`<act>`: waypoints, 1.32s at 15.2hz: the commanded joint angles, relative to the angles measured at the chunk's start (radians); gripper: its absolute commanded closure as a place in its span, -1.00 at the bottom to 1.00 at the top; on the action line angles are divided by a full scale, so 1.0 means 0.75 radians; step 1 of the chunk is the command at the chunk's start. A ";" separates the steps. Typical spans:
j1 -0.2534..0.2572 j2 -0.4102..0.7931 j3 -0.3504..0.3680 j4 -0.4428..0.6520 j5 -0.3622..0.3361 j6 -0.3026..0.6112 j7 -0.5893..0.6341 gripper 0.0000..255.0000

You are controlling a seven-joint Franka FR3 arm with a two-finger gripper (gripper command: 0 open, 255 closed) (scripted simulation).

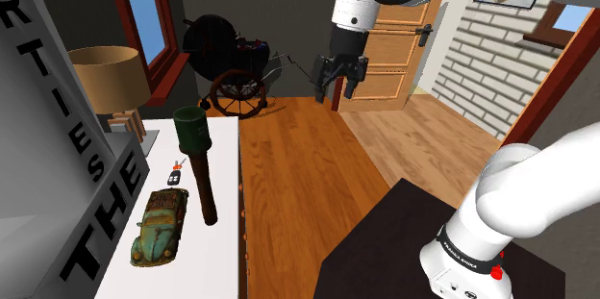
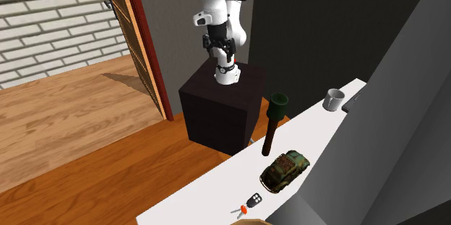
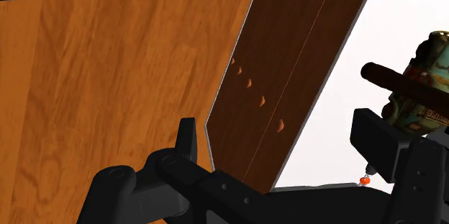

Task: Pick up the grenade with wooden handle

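Note:
The grenade (image 1: 199, 167) has a green head and a dark brown handle and stands upright on the white table top (image 1: 219, 249), between a toy car and the table's edge. It also stands upright in the second exterior view (image 2: 272, 124), and its handle (image 3: 403, 86) crosses the toy car in the wrist view. My black gripper (image 1: 340, 86) hangs open high over the wooden floor, well off to the shoulder view's right of the table, touching nothing. From the other side, the gripper (image 2: 220, 46) is up by the arm's base. Nothing lies between the spread fingers (image 3: 187, 140).
A rusty green toy car (image 1: 161, 230) and a key fob (image 1: 174, 176) lie beside the grenade. A grey mug (image 2: 333, 99) stands at the table's far end. Around it are a lamp (image 1: 104, 71), a black wheeled chair (image 1: 226, 62), a wooden door (image 1: 394, 47) and my dark stand (image 2: 220, 111).

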 commanded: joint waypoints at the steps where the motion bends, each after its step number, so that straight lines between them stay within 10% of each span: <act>1: 0.008 0.067 0.059 0.072 0.001 0.003 0.083 -1.00; 13: 0.053 0.632 0.377 0.666 -0.204 -0.043 0.598 -1.00; 20: 0.231 1.103 0.470 1.223 -0.485 -0.225 0.901 -1.00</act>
